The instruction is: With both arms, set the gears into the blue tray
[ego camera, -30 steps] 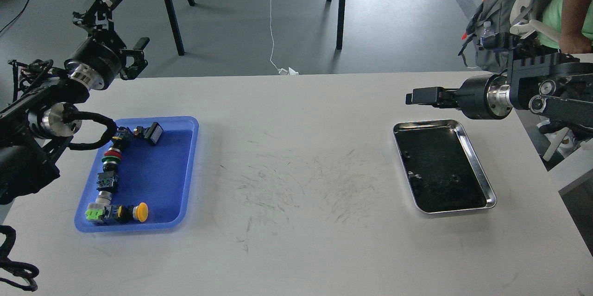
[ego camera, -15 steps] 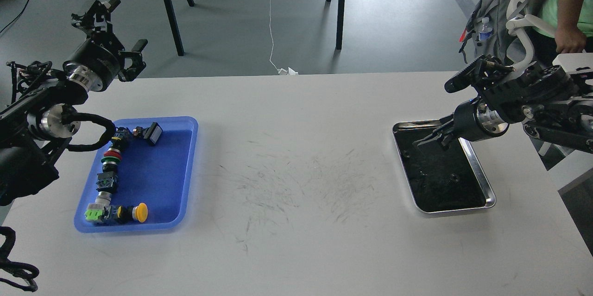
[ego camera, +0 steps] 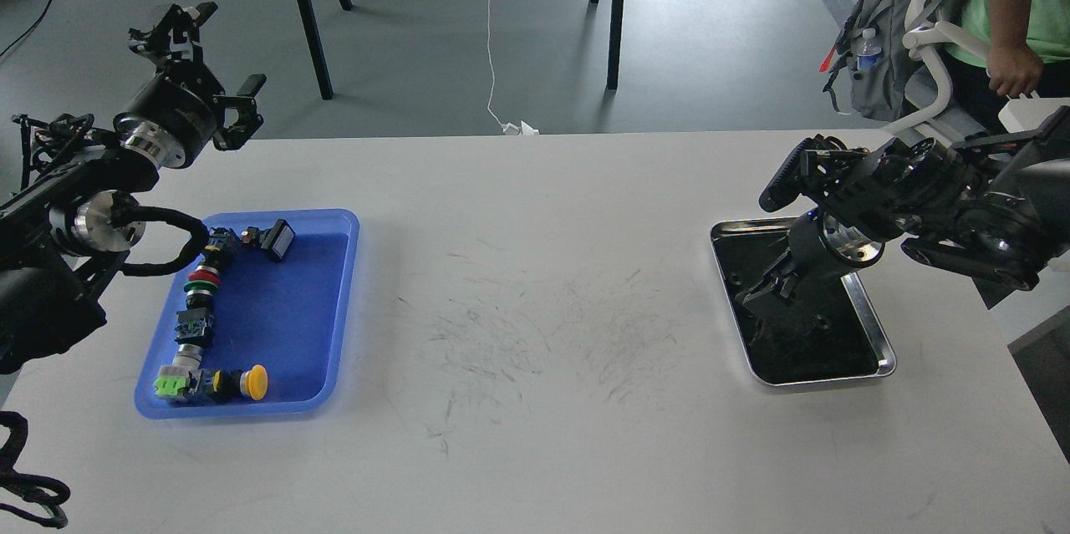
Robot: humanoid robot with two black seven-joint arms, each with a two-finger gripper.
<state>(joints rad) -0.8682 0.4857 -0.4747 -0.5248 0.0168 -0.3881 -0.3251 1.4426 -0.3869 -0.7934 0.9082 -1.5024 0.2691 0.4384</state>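
The blue tray (ego camera: 288,325) lies at the table's left and holds coloured push-button switches (ego camera: 201,300) along its left side. On the right, the silver tray (ego camera: 869,325) has a black inside with tiny dark gears; one gear (ego camera: 822,322) shows faintly. My right gripper (ego camera: 759,298) tilts down into the silver tray's left half, and its dark fingers blend with the black inside. My left gripper (ego camera: 211,51) hangs open above the table's far left corner, behind the blue tray, with nothing in it.
White table with scuff marks in the middle (ego camera: 543,333). Beyond the far edge stand dark stand legs (ego camera: 305,16) on a grey floor. A person (ego camera: 1020,7), a white chair and a backpack (ego camera: 878,58) are at the far right.
My right arm has swung from level above the silver tray's far edge to pointing down into it, lowering further over the last half second. The left arm has barely moved.
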